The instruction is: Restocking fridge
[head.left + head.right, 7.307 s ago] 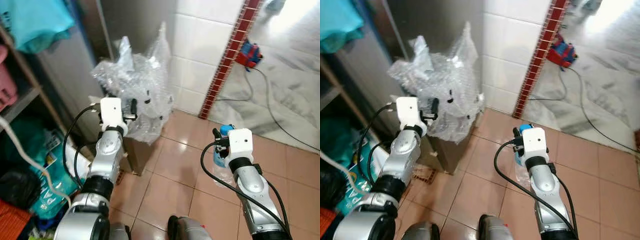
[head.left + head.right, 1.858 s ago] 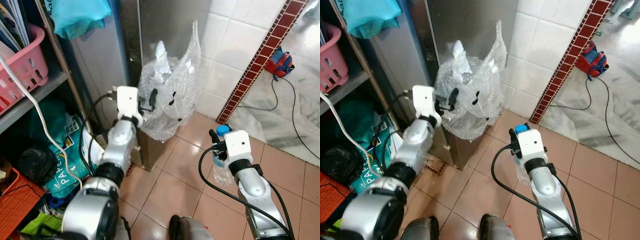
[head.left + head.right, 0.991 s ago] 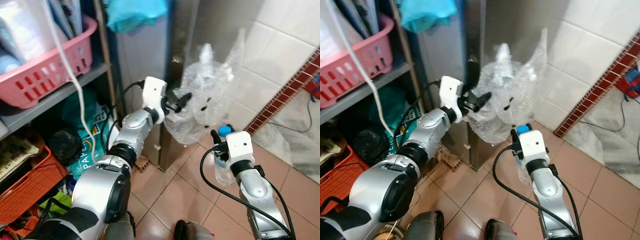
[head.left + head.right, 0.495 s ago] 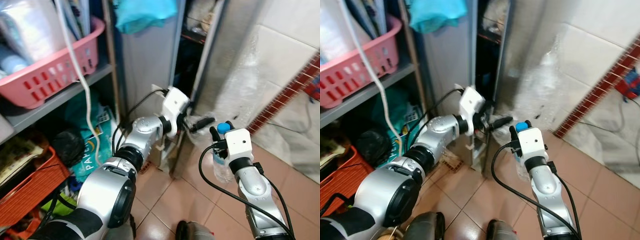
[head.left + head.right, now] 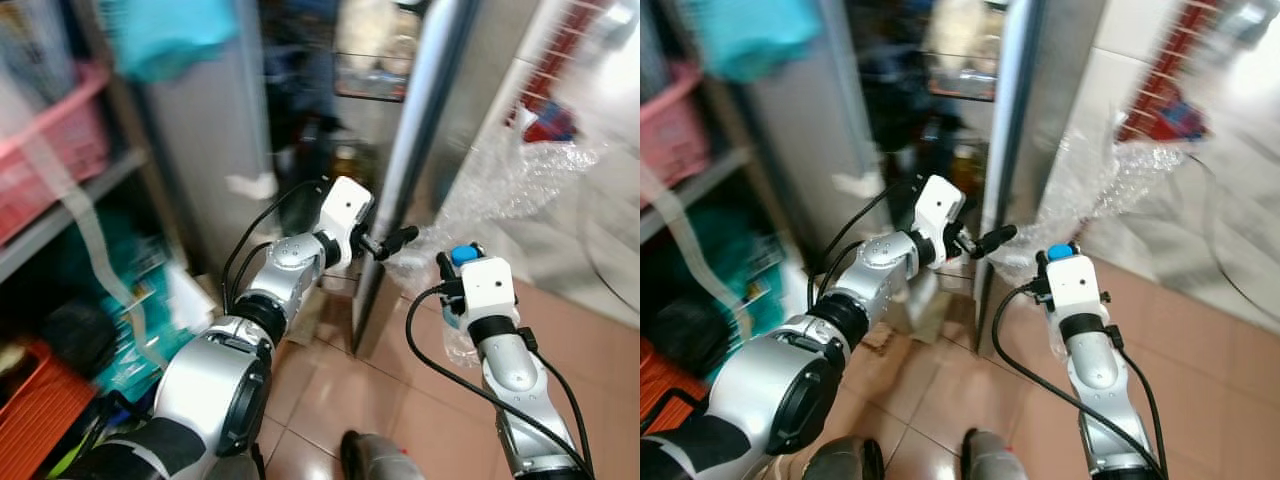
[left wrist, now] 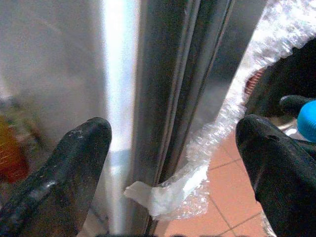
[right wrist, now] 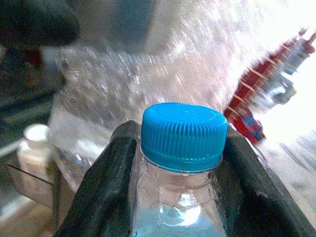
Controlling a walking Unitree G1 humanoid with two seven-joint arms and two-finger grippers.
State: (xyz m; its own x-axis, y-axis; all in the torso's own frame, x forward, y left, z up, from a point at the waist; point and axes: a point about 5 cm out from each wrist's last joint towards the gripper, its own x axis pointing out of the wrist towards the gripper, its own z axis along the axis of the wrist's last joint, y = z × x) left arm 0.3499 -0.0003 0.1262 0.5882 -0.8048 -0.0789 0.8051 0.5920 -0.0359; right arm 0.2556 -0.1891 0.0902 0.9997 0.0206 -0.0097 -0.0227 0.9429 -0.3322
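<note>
Far over at 9 o'clock in the left eye view is a blurry shelf [image 5: 60, 215] with a pink basket [image 5: 55, 150] on it. A teal cloth [image 5: 165, 35] hangs up at 11 o'clock. All of this side is smeared, so small things there cannot be made out.

Near the middle, the fridge [image 5: 190, 150] stands with its grey side facing us. Its silver door [image 5: 425, 120] is swung out, running from 12 o'clock down to the middle. Inside, at 12 o'clock, there are dim shelves [image 5: 370, 85] with some things on them, too blurry to name.

The left gripper [image 5: 385, 243] reaches to the edge of the door, right at the middle of the picture. In the left wrist view its two black fingers [image 6: 74, 163] are spread wide, one on each side of the door edge, with nothing held between them.

A sheet of bubble wrap [image 5: 500, 185] hangs off the door at about 2 o'clock and trails down to the floor [image 5: 400, 410] of pinkish-brown tiles.

The right gripper [image 5: 452, 285] is at about 4 o'clock, just beside the door. It holds a clear bottle [image 7: 180, 197] with a blue cap [image 7: 182, 133]. In the right wrist view the fingers [image 7: 113, 173] are squeezed on the bottle's neck, just under the cap.

At 1 o'clock, well away, a blue and red thing [image 5: 548, 120] lies on the pale floor.
</note>
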